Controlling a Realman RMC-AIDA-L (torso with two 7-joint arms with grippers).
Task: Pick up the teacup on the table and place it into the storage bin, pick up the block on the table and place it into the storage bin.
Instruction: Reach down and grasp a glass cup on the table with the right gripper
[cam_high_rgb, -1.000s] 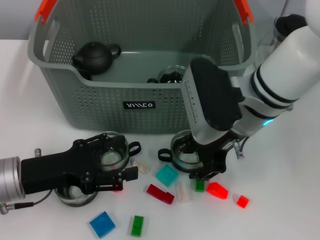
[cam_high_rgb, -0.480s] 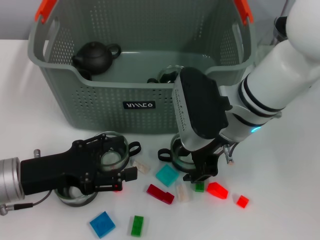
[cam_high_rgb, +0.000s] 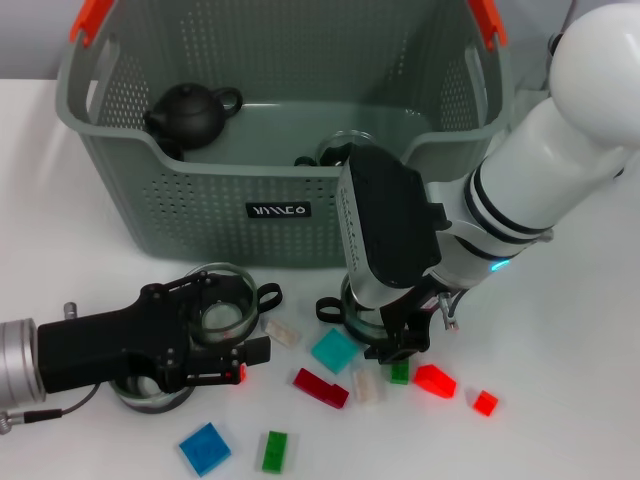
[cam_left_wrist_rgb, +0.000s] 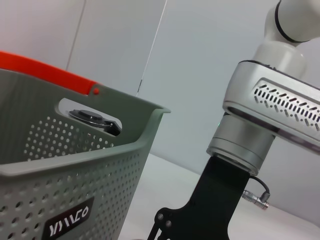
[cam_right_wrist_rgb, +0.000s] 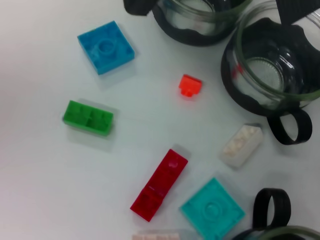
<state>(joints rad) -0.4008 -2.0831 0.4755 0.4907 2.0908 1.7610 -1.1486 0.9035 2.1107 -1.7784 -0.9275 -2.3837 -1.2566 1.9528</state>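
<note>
The grey-green storage bin (cam_high_rgb: 280, 215) stands at the back with a black teapot (cam_high_rgb: 190, 112) inside; its wall also fills the near side of the left wrist view as the storage bin (cam_left_wrist_rgb: 75, 165). One glass teacup (cam_high_rgb: 222, 312) with a black sleeve sits in front of the bin, and my left gripper (cam_high_rgb: 225, 332) lies low over it. A second teacup (cam_high_rgb: 362, 312) sits behind my right gripper (cam_high_rgb: 396, 346), whose fingers reach down below its rim. Blocks lie scattered in front: a teal block (cam_high_rgb: 333, 350), a dark red block (cam_high_rgb: 320, 387) and a blue block (cam_high_rgb: 205, 447).
A third glass cup (cam_high_rgb: 150, 392) sits under the left arm. More small blocks lie near the front edge: green (cam_high_rgb: 274, 451), red (cam_high_rgb: 434, 380), white (cam_high_rgb: 368, 386). The right wrist view shows a teal block (cam_right_wrist_rgb: 212, 208), a red block (cam_right_wrist_rgb: 160, 184) and a cup (cam_right_wrist_rgb: 277, 65).
My right arm has come down a little, bringing its wrist closer over the teacup beside the bin. The left arm has shifted only slightly. No cup or block has moved.
</note>
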